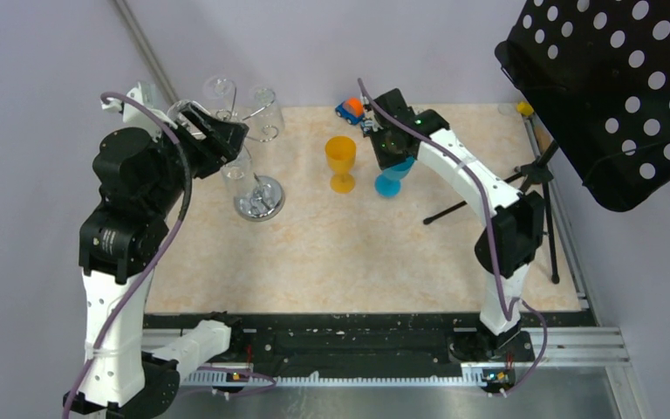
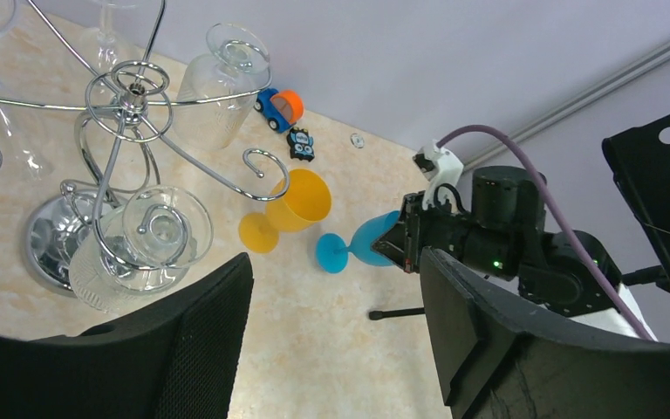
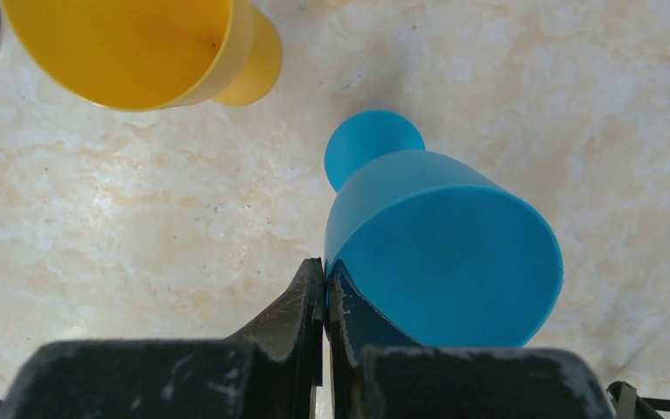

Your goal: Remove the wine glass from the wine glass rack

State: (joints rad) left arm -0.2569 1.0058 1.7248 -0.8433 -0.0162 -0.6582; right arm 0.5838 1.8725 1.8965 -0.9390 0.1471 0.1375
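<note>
Several clear glasses hang upside down on the wine glass rack (image 2: 131, 96). The wine glass (image 2: 140, 244) I am after hangs by its foot from a low hook arm, just above the rack's mirrored base. My left tool (image 1: 222, 140), spread wide and holding nothing, hovers just beside that glass. Well to the right of the rack, my right tool (image 3: 324, 288) is pinched closed on the rim of a blue goblet (image 3: 445, 262). I judge the glass light, slick and fragile. It is best cupped gently around the bowl, then slid foot-first off the hook.
</note>
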